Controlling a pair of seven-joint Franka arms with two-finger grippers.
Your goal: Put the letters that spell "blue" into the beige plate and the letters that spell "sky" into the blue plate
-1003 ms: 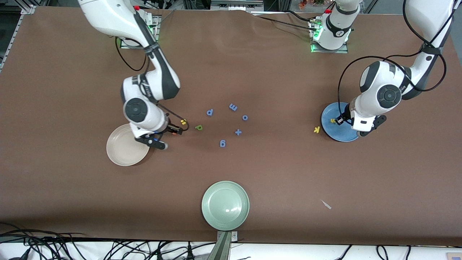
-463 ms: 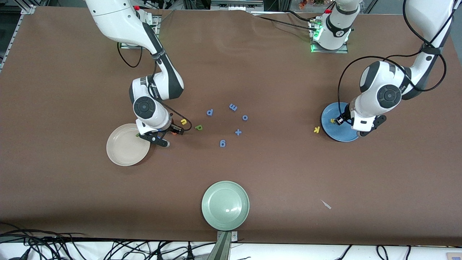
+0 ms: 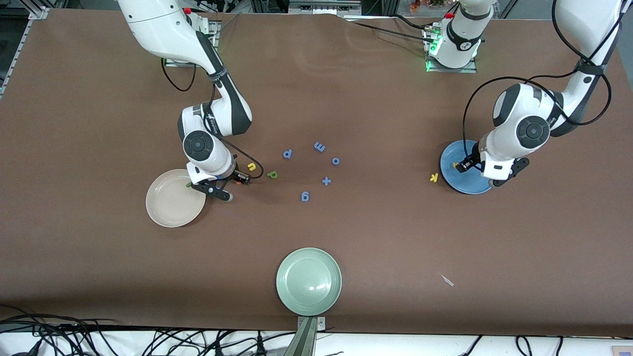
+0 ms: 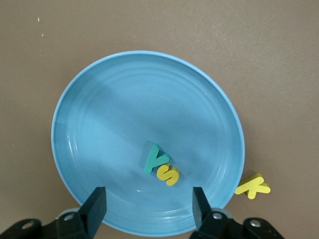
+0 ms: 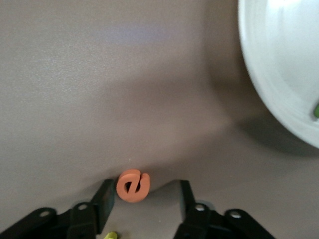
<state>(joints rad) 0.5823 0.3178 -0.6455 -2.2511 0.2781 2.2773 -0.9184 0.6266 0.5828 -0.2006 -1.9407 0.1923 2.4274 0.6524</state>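
left gripper (image 4: pixel 147 199) fingers apart over blue plate (image 4: pixel 124 99); right gripper (image 5: pixel 144 199) fingers apart around orange e (image 5: pixel 132 185).

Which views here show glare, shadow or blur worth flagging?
Front view: a bright glare spot sits on the pale green plate. Left wrist view: sharp, with soft light streaks across the blue plate. Right wrist view: the beige plate is washed out near white and casts a dark shadow on the table; the orange e, between the right gripper's fingers, is soft-edged.
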